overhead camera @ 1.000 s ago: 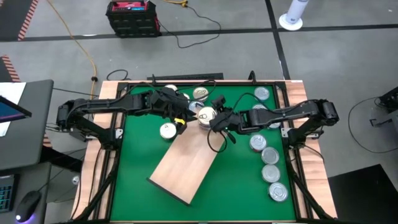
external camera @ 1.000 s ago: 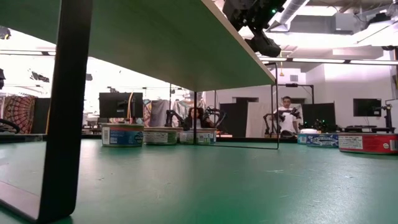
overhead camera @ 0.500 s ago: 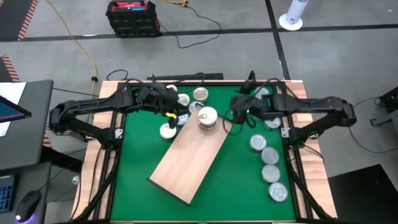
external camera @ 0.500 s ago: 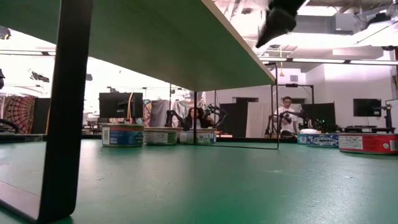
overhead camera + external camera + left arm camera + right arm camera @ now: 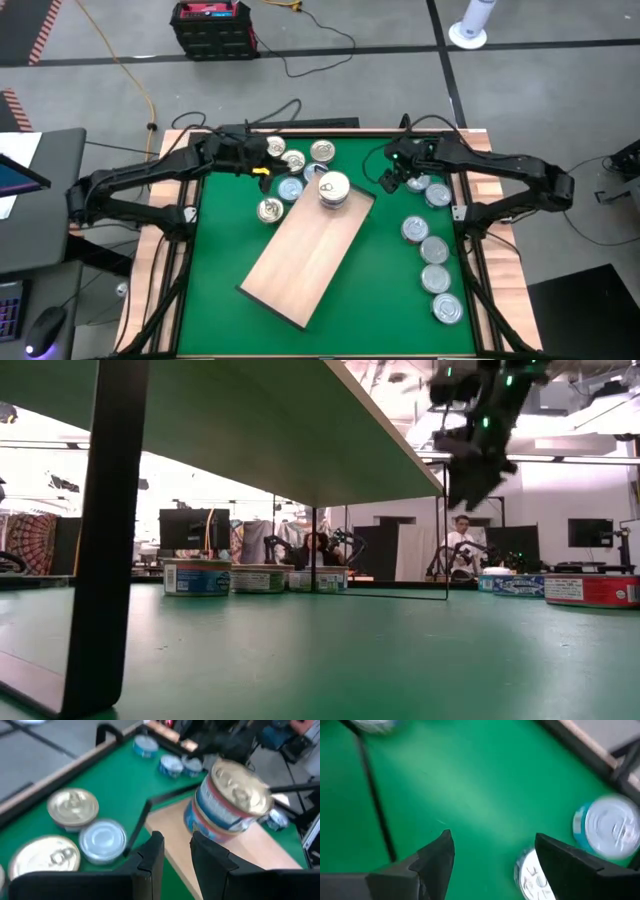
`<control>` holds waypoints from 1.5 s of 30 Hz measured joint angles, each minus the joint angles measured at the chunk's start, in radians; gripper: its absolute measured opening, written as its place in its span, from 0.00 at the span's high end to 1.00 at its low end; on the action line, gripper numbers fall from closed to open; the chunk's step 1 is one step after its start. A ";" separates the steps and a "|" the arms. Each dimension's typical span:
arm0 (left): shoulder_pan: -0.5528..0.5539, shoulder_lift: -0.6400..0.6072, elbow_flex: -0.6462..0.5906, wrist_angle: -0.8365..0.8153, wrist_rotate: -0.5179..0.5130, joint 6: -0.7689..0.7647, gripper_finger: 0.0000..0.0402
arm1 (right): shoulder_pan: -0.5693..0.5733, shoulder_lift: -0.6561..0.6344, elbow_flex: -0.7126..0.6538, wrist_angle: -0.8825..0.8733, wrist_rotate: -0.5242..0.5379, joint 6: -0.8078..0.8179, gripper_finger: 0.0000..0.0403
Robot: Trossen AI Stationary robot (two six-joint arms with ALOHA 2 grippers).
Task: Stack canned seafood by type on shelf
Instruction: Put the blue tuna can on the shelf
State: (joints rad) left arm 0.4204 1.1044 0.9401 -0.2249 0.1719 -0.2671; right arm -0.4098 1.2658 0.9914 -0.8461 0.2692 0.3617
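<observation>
Tins [image 5: 609, 827] beyond spread fingers [image 5: 437, 852] (untouched)

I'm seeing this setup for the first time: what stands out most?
A long light tan wooden shelf lies slantwise on the green table, with a short stack of flat round tins at its far end. More shiny-lidded tins line the right side, where the open right gripper hovers; the left gripper hangs over a cluster at the back.
</observation>
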 joint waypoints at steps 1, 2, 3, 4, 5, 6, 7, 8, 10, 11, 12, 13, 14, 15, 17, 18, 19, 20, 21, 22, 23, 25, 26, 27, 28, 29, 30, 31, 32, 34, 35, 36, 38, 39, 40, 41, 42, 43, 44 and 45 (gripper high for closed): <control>0.005 -0.015 0.000 0.001 -0.007 0.004 0.77 | -0.023 0.001 -0.018 -0.001 -0.012 0.002 0.24; 0.009 -0.029 0.000 -0.002 -0.014 0.007 0.77 | -0.047 0.000 -0.032 -0.004 -0.017 0.013 0.24; 0.012 -0.041 0.000 -0.006 -0.017 0.009 0.77 | -0.072 -0.002 -0.042 -0.003 -0.021 0.029 0.24; 0.014 -0.054 0.000 -0.011 -0.019 0.015 0.77 | -0.100 -0.002 -0.051 -0.001 -0.028 0.046 0.24; 0.016 -0.065 0.000 -0.016 -0.020 0.022 0.77 | -0.131 -0.003 -0.058 -0.011 -0.036 0.062 0.24; 0.017 -0.074 0.000 -0.019 -0.022 0.033 0.77 | -0.161 -0.003 -0.063 -0.025 -0.046 0.073 0.24; 0.017 -0.081 0.000 -0.019 -0.029 0.042 0.77 | -0.192 -0.003 -0.065 -0.041 -0.058 0.076 0.24; 0.017 -0.084 0.000 -0.019 -0.043 0.048 0.77 | -0.219 -0.002 -0.065 -0.050 -0.068 0.076 0.25; 0.016 -0.086 0.000 -0.017 -0.058 0.050 0.77 | -0.259 0.002 -0.065 -0.055 -0.076 0.059 0.26; 0.016 -0.085 0.000 -0.016 -0.067 0.052 0.77 | -0.275 0.006 -0.065 -0.056 -0.077 0.037 0.27; 0.017 -0.084 0.000 -0.016 -0.071 0.058 0.77 | -0.288 0.011 -0.065 -0.061 -0.076 0.020 0.27; 0.017 -0.084 0.000 -0.016 -0.079 0.067 0.77 | -0.300 0.017 -0.065 -0.068 -0.075 0.003 0.28; 0.017 -0.084 0.000 -0.018 -0.092 0.076 0.77 | -0.314 0.027 -0.065 -0.077 -0.076 -0.015 0.29; 0.017 -0.084 0.000 -0.022 -0.099 0.079 0.77 | -0.325 0.038 -0.065 -0.087 -0.077 -0.029 0.29; 0.016 -0.083 0.000 -0.024 -0.126 0.086 0.77 | -0.345 0.070 -0.065 -0.113 -0.084 -0.057 0.29; 0.016 -0.083 0.000 -0.023 -0.141 0.093 0.77 | -0.351 0.086 -0.065 -0.125 -0.081 -0.073 0.29; 0.016 -0.084 0.000 -0.023 -0.157 0.103 0.77 | -0.357 0.104 -0.065 -0.136 -0.077 -0.089 0.29; 0.016 -0.084 0.000 -0.020 -0.178 0.110 0.77 | -0.365 0.124 -0.065 -0.142 -0.073 -0.101 0.29; 0.016 -0.084 0.000 -0.014 -0.198 0.111 0.77 | -0.373 0.143 -0.065 -0.144 -0.073 -0.107 0.29; 0.016 -0.084 0.000 -0.006 -0.208 0.109 0.77 | -0.381 0.160 -0.065 -0.144 -0.075 -0.109 0.29; 0.016 -0.084 0.000 0.003 -0.215 0.106 0.77 | -0.388 0.174 -0.065 -0.141 -0.083 -0.109 0.29; 0.016 -0.084 0.001 0.014 -0.218 0.109 0.77 | -0.397 0.199 -0.064 -0.146 -0.084 -0.110 0.29; 0.016 -0.084 0.001 0.016 -0.218 0.116 0.77 | -0.397 0.213 -0.064 -0.150 -0.084 -0.117 0.29; 0.016 -0.084 0.001 0.015 -0.218 0.124 0.77 | -0.393 0.226 -0.064 -0.150 -0.084 -0.131 0.29; 0.016 -0.084 0.001 0.014 -0.218 0.130 0.77 | -0.384 0.238 -0.064 -0.149 -0.086 -0.147 0.29; 0.016 -0.084 0.001 0.014 -0.217 0.132 0.77 | -0.372 0.249 -0.064 -0.150 -0.093 -0.164 0.29; 0.016 -0.084 0.001 0.014 -0.217 0.132 0.77 | -0.358 0.260 -0.064 -0.150 -0.107 -0.185 0.29; 0.016 -0.084 0.001 0.014 -0.217 0.132 0.77 | -0.340 0.269 -0.064 -0.149 -0.127 -0.200 0.29; 0.016 -0.084 0.001 0.014 -0.216 0.132 0.77 | -0.319 0.276 -0.064 -0.145 -0.145 -0.204 0.29; 0.016 -0.084 0.001 0.012 -0.216 0.132 0.77 | -0.278 0.278 -0.063 -0.131 -0.209 -0.210 0.29; 0.016 -0.084 0.001 0.012 -0.214 0.132 0.77 | -0.255 0.276 -0.063 -0.111 -0.252 -0.212 0.29; 0.016 -0.084 0.001 0.011 -0.212 0.132 0.77 | -0.231 0.271 -0.063 -0.086 -0.286 -0.212 0.29; 0.016 -0.084 0.001 0.004 -0.203 0.133 0.77 | -0.193 0.251 -0.063 -0.048 -0.330 -0.204 0.29; 0.016 -0.084 0.001 -0.001 -0.201 0.133 0.77 | -0.177 0.237 -0.063 -0.038 -0.335 -0.190 0.29; 0.016 -0.084 0.001 -0.005 -0.199 0.133 0.77 | -0.167 0.223 -0.063 -0.034 -0.335 -0.172 0.29; 0.016 -0.084 0.001 -0.011 -0.194 0.133 0.77 | -0.164 0.208 -0.063 -0.031 -0.333 -0.158 0.29; 0.016 -0.084 0.001 -0.015 -0.187 0.134 0.77 | -0.164 0.193 -0.063 -0.031 -0.326 -0.149 0.29; 0.016 -0.084 0.001 -0.016 -0.179 0.134 0.77 | -0.166 0.180 -0.063 -0.034 -0.323 -0.139 0.29; 0.016 -0.084 0.001 -0.017 -0.177 0.134 0.77 | -0.174 0.168 -0.063 -0.035 -0.324 -0.127 0.29; 0.016 -0.085 0.001 -0.019 -0.176 0.135 0.77 | -0.186 0.162 -0.063 -0.038 -0.324 -0.121 0.29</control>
State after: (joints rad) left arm 0.4366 1.0199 0.9413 -0.2440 -0.0040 -0.1326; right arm -0.5959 1.4274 0.9283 -0.8837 -0.0544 0.2404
